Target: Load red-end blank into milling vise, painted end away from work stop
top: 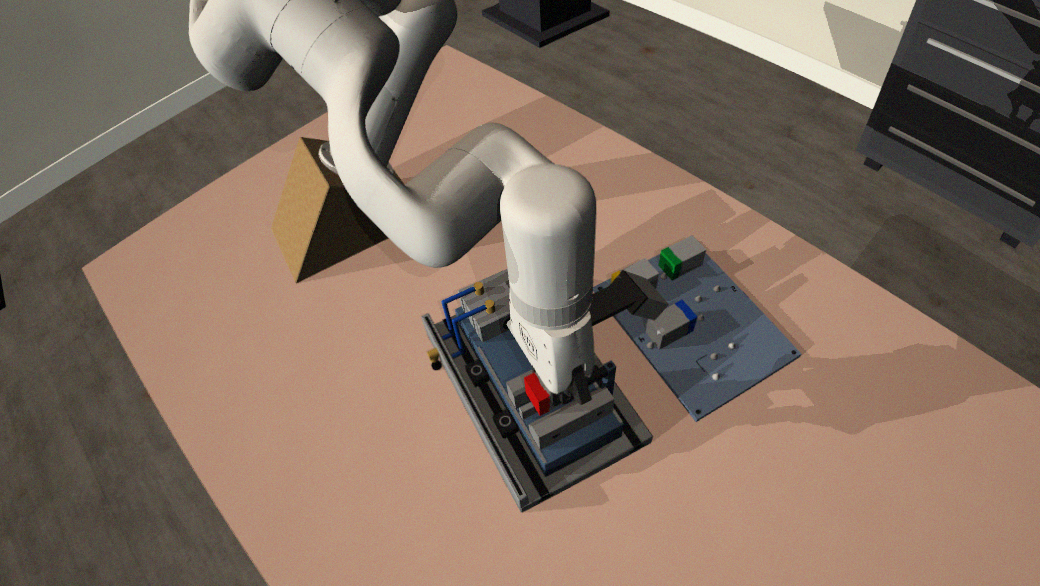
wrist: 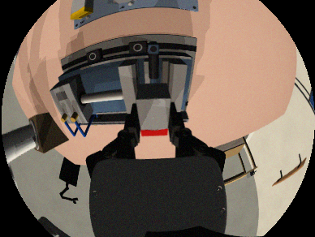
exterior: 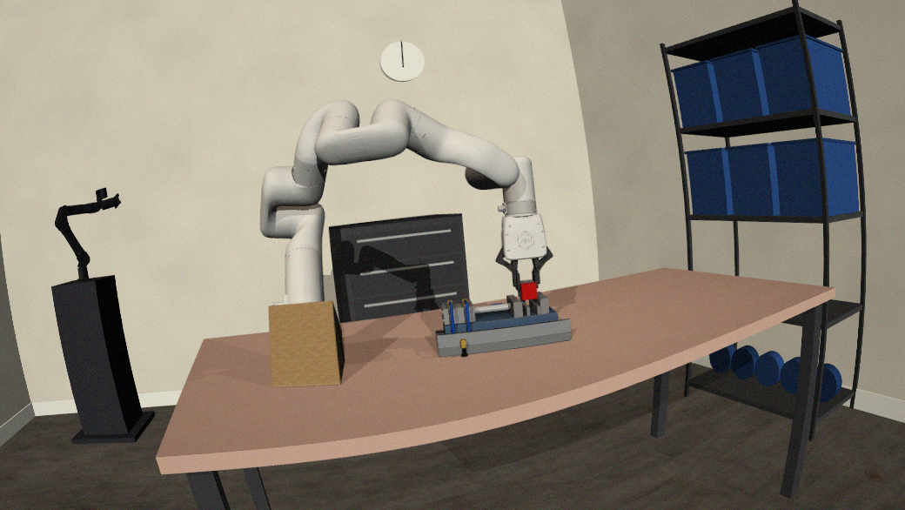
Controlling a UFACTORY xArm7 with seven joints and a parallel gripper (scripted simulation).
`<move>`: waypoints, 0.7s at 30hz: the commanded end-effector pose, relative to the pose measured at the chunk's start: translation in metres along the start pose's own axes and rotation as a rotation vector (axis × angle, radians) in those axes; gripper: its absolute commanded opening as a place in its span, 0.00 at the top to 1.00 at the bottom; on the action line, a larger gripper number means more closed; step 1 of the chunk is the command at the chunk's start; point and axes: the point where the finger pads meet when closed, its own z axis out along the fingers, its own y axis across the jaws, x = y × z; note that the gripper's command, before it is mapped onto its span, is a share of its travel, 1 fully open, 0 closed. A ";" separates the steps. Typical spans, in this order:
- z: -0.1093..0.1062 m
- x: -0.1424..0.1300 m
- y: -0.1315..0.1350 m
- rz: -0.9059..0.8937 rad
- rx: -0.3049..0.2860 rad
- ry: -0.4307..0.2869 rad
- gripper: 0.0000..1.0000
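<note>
My gripper (exterior: pixel 526 285) (wrist: pixel 153 111) is shut on the blank with the red end (top: pixel 537 393) (exterior: pixel 528 291) (wrist: pixel 154 109). It holds the blank above the vise, over the gap between the fixed jaw (top: pixel 571 419) (exterior: pixel 541 305) (wrist: pixel 177 85) and the hosed side's jaw (exterior: pixel 516 306) (wrist: pixel 128 85). In the exterior view the underside looks about level with or slightly above the jaw tops. The red end points away from the work stop (top: pixel 606 374) (wrist: pixel 153 66). The dark far end of the blank is near the stop in the wrist view; the exact gaps cannot be told.
The infeed plate (top: pixel 756 349) (wrist: pixel 174 4) carries the blue-ended blank (top: pixel 669 326), green-ended blank (top: pixel 687 254) and yellow-ended blank (top: pixel 641 272). A dark bracket on the arm partly covers the view of them. Blue hoses (top: pixel 465 294) (wrist: pixel 83 130) rise at the vise's other end. A wooden wedge (top: pixel 302 207) stands near the base.
</note>
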 end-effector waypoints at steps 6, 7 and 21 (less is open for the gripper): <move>-0.002 0.000 0.001 0.000 -0.005 0.000 1.00; -0.001 0.000 0.001 0.000 -0.005 0.000 1.00; 0.000 0.000 0.001 0.000 -0.005 0.000 1.00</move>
